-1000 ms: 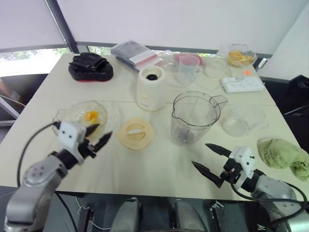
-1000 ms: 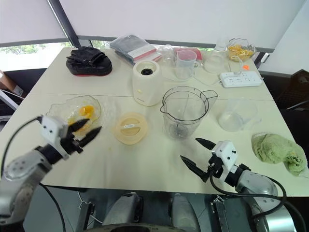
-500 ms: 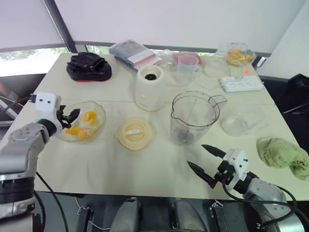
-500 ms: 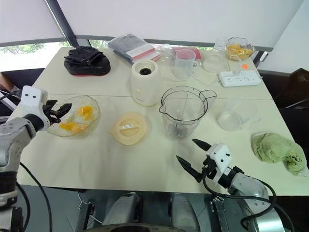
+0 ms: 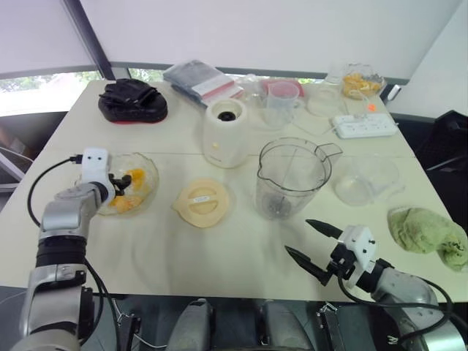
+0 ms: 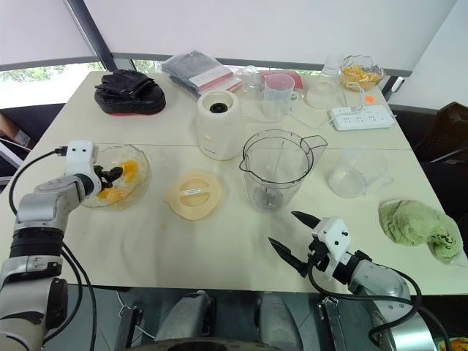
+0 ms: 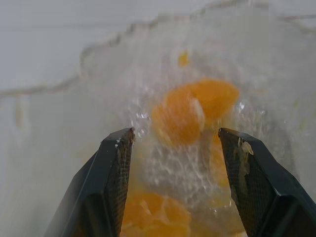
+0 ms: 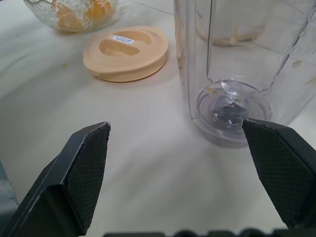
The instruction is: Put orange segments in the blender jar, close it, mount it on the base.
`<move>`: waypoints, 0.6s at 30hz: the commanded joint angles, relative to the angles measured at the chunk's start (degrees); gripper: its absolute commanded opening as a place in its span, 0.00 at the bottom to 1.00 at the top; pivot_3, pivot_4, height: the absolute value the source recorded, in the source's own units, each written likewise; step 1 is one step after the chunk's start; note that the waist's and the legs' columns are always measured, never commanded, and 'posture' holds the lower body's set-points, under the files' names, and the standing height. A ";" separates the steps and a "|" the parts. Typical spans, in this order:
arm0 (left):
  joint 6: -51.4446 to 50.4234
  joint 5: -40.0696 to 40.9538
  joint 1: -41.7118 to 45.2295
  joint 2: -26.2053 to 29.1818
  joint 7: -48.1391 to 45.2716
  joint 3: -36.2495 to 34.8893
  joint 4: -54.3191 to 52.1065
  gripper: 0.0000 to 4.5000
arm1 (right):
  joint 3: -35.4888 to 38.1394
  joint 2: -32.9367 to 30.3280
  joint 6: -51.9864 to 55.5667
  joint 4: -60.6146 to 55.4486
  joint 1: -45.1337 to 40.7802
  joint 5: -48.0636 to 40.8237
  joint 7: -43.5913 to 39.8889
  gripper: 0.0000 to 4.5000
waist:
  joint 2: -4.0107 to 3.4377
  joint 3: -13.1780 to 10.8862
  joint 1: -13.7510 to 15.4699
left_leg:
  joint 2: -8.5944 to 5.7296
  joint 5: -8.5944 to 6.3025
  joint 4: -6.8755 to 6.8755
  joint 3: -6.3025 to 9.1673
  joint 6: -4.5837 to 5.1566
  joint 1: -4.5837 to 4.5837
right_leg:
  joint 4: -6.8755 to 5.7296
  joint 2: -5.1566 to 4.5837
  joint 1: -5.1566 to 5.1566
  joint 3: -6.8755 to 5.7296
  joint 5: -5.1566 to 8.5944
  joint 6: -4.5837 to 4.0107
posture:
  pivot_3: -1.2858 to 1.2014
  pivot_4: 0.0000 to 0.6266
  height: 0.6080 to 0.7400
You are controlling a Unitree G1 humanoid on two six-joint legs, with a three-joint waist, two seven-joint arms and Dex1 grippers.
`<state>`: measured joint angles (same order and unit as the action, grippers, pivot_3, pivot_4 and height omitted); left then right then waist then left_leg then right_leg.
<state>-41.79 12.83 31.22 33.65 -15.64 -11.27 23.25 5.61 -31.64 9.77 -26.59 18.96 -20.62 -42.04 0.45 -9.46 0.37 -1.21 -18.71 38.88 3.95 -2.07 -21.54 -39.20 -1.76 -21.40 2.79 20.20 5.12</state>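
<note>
Reaching into the glass bowl, the left hand gapes empty over orange segments; right hand wide open.

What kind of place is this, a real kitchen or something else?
Probably a staged test table in an office-like room, not a kitchen: the blender jar, the base and a glass bowl of orange segments share the table with a power strip.
</note>
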 commanded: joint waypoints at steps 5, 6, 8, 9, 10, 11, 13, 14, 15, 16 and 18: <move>1.96 -1.48 3.20 -1.54 2.17 -0.86 3.24 0.63 | 0.98 -0.74 0.78 -2.02 0.08 -0.80 0.11 0.99 | 0.01 0.00 0.15 | 0.00 0.00 0.00 0.00 -0.01 0.00 | -0.01 0.00 0.00 0.00 0.00 0.00 | 0.52 0.24 1.00; 2.34 -1.59 3.86 -1.98 2.69 -1.07 4.39 0.63 | 0.99 -0.80 0.89 -2.02 -0.06 -0.74 0.14 0.99 | 0.01 0.00 0.19 | 0.00 0.01 0.01 0.00 -0.01 0.00 | -0.01 -0.01 0.00 0.00 0.00 0.00 | 0.52 0.24 1.00; 2.95 -1.77 4.56 -2.51 3.35 -1.31 5.73 0.63 | 1.11 -0.87 0.96 -2.08 -0.06 -0.71 0.13 0.99 | 0.04 0.00 0.24 | 0.00 0.01 0.04 0.00 -0.02 -0.01 | -0.02 0.00 0.00 -0.01 0.00 0.00 | 0.52 0.24 1.00; 3.21 -1.81 4.94 -2.73 3.77 -1.46 6.46 0.63 | 1.15 -0.88 1.00 -2.10 -0.12 -0.68 0.16 0.99 | 0.04 0.00 0.22 | 0.00 0.01 0.05 0.00 -0.02 -0.01 | -0.02 0.00 0.01 -0.01 0.00 0.01 | 0.52 0.24 1.00; 3.43 -1.80 5.34 -2.99 4.29 -1.72 7.26 0.63 | 1.19 -0.91 1.00 -2.09 -0.19 -0.64 0.21 0.99 | 0.04 0.00 0.22 | 0.00 0.01 0.05 0.00 -0.02 -0.01 | -0.03 0.00 0.01 -0.01 0.00 0.01 | 0.52 0.24 1.00; 4.49 -1.81 6.26 -3.39 5.15 -2.15 9.30 0.63 | 1.25 -0.93 1.13 -2.03 -0.47 -0.62 0.34 0.99 | 0.04 0.00 0.23 | 0.00 0.01 0.05 0.00 -0.02 -0.01 | -0.03 0.00 0.01 -0.01 0.00 0.01 | 0.52 0.24 1.00; 6.19 -1.90 7.66 -3.88 6.52 -2.85 12.65 0.63 | 1.32 -0.96 1.20 -2.03 -0.68 -0.53 0.49 0.99 | 0.05 0.00 0.24 | 0.00 0.01 0.05 0.00 -0.02 -0.01 | -0.04 0.00 0.00 -0.02 -0.01 0.01 | 0.52 0.24 1.00; 7.57 -2.11 8.29 -3.95 6.62 -2.77 14.40 0.63 | 1.40 -0.95 1.30 -2.17 -0.65 -0.56 0.58 0.99 | 0.05 0.00 0.23 | -0.01 0.01 0.06 0.00 -0.02 -0.01 | -0.04 0.00 0.00 -0.02 -0.01 0.01 | 0.52 0.24 1.00; 8.58 -2.27 8.77 -3.94 6.59 -2.59 15.74 0.63 | 1.45 -0.94 1.38 -2.27 -0.62 -0.57 0.65 0.99 | 0.05 0.00 0.23 | -0.01 0.01 0.07 0.00 -0.02 -0.01 | -0.05 0.00 0.00 -0.03 -0.01 0.01 | 0.52 0.24 1.00; 9.62 -2.44 9.41 -3.93 6.59 -2.40 17.36 0.63 | 1.47 -0.93 1.41 -2.36 -0.56 -0.54 0.71 0.99 | 0.05 0.00 0.21 | -0.01 0.02 0.06 0.00 -0.03 -0.01 | -0.05 0.00 -0.01 -0.03 -0.01 0.01 | 0.52 0.24 1.00; 11.73 -3.05 10.68 -3.81 6.33 -1.87 20.55 0.63 | 1.49 -0.94 1.40 -2.51 -0.39 -0.47 0.82 0.99 | 0.06 0.00 0.20 | -0.01 0.08 0.06 0.00 -0.15 -0.01 | -0.05 0.00 -0.01 -0.03 -0.01 0.02 | 0.52 0.24 1.00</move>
<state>-32.48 10.56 40.34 29.18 -9.53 -12.58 42.86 5.98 -32.29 11.57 -26.85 18.44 -20.62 -41.34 0.51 -9.46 0.57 -1.22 -18.53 38.94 3.95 -2.40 -21.55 -39.26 -1.76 -21.41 2.76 20.19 5.14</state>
